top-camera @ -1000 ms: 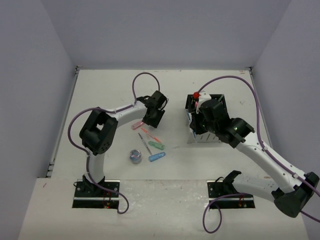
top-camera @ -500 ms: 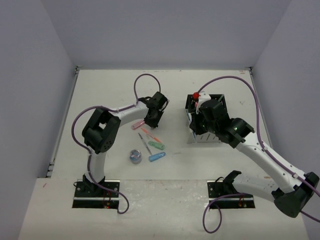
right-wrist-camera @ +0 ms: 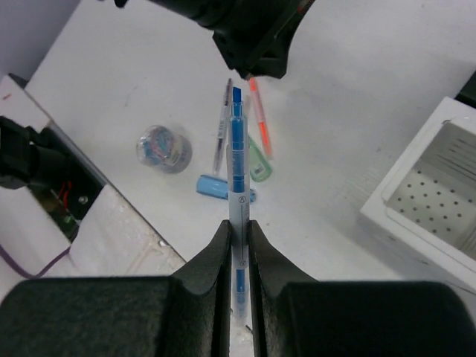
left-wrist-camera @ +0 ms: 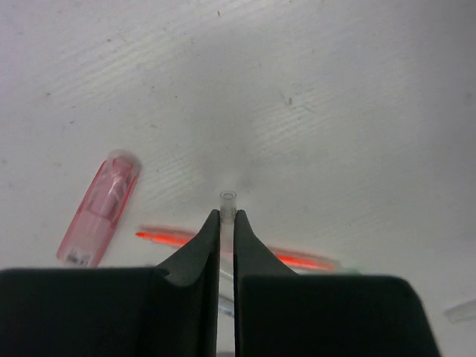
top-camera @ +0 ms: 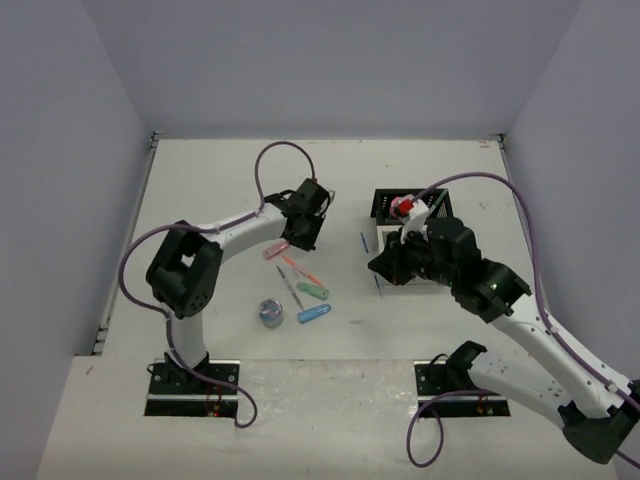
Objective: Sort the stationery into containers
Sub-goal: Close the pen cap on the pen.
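Observation:
My left gripper (top-camera: 303, 232) (left-wrist-camera: 227, 216) is shut on a thin clear pen (left-wrist-camera: 227, 199) just above the table. Near it lie a pink capsule (top-camera: 274, 250) (left-wrist-camera: 100, 212) and an orange pen (top-camera: 300, 270) (left-wrist-camera: 163, 236). My right gripper (top-camera: 384, 263) (right-wrist-camera: 238, 227) is shut on a blue-and-white pen (right-wrist-camera: 237, 141) (top-camera: 364, 241), held above the table left of the white container (top-camera: 412, 280) (right-wrist-camera: 439, 193). The black container (top-camera: 385, 205) stands behind the white one. A mint capsule (top-camera: 316, 291) (right-wrist-camera: 258, 160), a blue capsule (top-camera: 314, 313) (right-wrist-camera: 223, 187), a grey pen (top-camera: 290, 287) (right-wrist-camera: 221, 126) and a blue-grey roll (top-camera: 270, 312) (right-wrist-camera: 163, 146) lie on the table.
A pink roll lies in the black container. The left arm's gripper (right-wrist-camera: 253, 30) hangs over the loose items in the right wrist view. Grey walls close in the table on three sides.
My right gripper has moved slightly left and nearer, carrying the blue-and-white pen. My left gripper has shifted only slightly over the loose items.

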Tool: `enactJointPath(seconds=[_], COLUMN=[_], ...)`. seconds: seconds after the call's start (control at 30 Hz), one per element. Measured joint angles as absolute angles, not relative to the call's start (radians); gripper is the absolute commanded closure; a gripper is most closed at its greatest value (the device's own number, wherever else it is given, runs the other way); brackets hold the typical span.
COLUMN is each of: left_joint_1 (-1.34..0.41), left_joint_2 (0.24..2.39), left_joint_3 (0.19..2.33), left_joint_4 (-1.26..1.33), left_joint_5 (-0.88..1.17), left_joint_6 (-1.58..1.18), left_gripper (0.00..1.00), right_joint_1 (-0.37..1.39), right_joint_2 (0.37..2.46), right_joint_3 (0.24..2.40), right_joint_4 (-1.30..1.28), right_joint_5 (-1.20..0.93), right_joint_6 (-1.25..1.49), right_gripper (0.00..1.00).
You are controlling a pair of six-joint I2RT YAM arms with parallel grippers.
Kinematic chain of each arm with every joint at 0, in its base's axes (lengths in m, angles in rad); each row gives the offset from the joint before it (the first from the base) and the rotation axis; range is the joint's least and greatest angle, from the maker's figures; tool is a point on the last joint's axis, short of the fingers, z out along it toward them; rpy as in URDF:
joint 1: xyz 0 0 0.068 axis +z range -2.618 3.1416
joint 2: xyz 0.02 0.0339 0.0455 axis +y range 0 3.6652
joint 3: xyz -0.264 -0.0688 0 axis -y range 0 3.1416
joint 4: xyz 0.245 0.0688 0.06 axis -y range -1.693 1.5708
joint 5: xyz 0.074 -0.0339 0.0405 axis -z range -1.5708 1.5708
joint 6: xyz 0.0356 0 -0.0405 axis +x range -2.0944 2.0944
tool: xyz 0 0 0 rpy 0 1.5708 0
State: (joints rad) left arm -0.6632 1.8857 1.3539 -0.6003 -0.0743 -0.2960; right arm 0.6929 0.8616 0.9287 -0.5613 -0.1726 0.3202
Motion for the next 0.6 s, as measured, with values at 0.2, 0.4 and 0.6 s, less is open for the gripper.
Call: enactJointPath(seconds=[0.2,0.4,0.6], left_joint_1=[-0.663,-0.664,-0.668], left_joint_2=[1.415,1.025,0.978], left_joint_3=[1.144,0.881,0.739], left_joint_4=[-0.323,0.186,0.440], left_joint_5=[0.027,0.198,0.296], left_joint_6=[-0.448,-0.689,-0.830], left_gripper=[1.00,1.00,1.00], right_joint_1=[0.723,0.820,0.837], right_joint_2=[0.761,0.801,0.864], right_joint_3=[0.745,0.677,0.678], right_joint_4=[-0.310,-0.034,0.108], right_joint_5=[-0.428,-0.533,-0.508], right_joint_6=[0.419,0.545,0.640], right_gripper=[1.00,1.00,1.00])
